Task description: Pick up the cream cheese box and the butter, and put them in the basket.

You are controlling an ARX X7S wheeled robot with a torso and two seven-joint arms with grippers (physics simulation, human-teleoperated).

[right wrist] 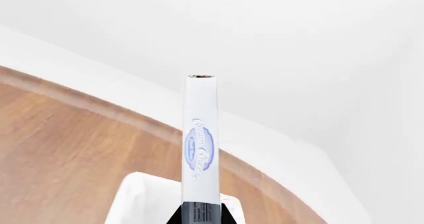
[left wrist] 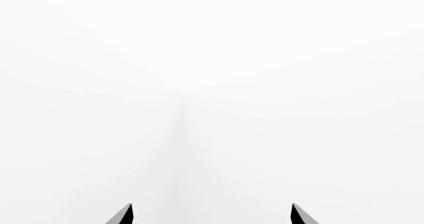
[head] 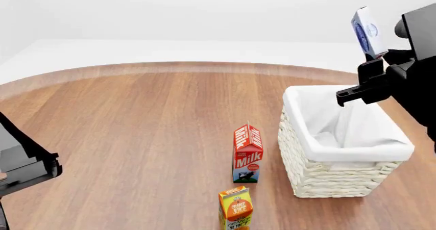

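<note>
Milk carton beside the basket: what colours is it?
Red and white milk carton, best in the head view.

Illumination is bright, even and diffuse with no glare. The round brown wooden table (head: 136, 138) shows almost no cast shadows. Renders are sharp, without edge distortion. The left wrist view is nearly uniform white, featureless.

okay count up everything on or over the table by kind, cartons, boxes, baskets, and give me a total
Cartons: 2, the milk carton and the orange juice carton.
Boxes: 1, the cream cheese box, held in the right gripper above the basket.
Baskets: 1, the basket.
Total: 4. No butter is in view.
</note>
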